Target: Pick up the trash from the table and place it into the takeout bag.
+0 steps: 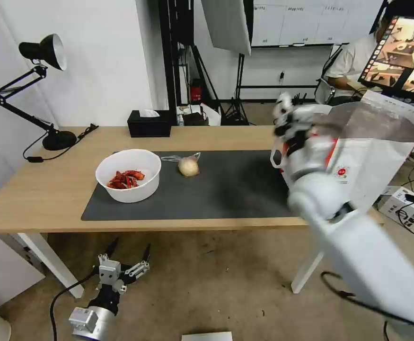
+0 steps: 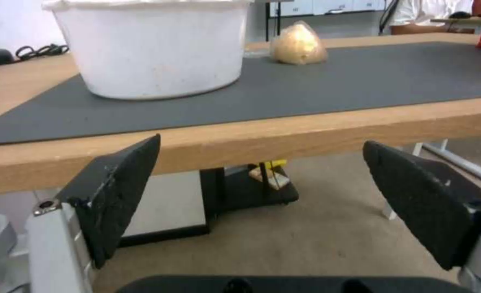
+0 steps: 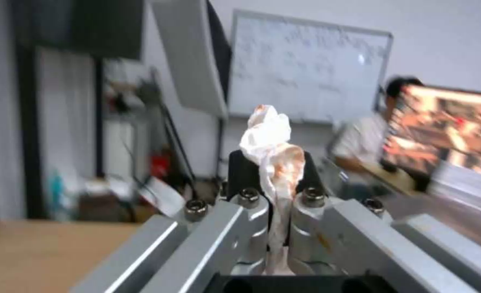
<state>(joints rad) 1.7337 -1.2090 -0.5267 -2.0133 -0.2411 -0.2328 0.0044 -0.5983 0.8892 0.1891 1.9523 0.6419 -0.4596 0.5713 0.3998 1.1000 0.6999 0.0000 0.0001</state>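
Note:
A crumpled white tissue (image 3: 273, 146) with orange stains is pinched in my right gripper (image 3: 270, 162), which is shut on it. In the head view that right gripper (image 1: 285, 113) is raised beside the open mouth of the takeout bag (image 1: 372, 156) at the table's right end. A white bowl (image 1: 128, 175) of red scraps sits on the dark mat (image 1: 225, 189), with a clear bag holding a beige lump (image 1: 188, 166) just right of it. My left gripper (image 1: 127, 255) hangs open below the table's front edge, facing the bowl (image 2: 154, 49) and the lump (image 2: 298, 44).
A black desk lamp (image 1: 41, 85) stands at the table's far left and a black tissue box (image 1: 149, 123) at its back edge. The light-wood table (image 1: 41, 189) has white legs. A monitor (image 1: 400, 54) rises behind the bag.

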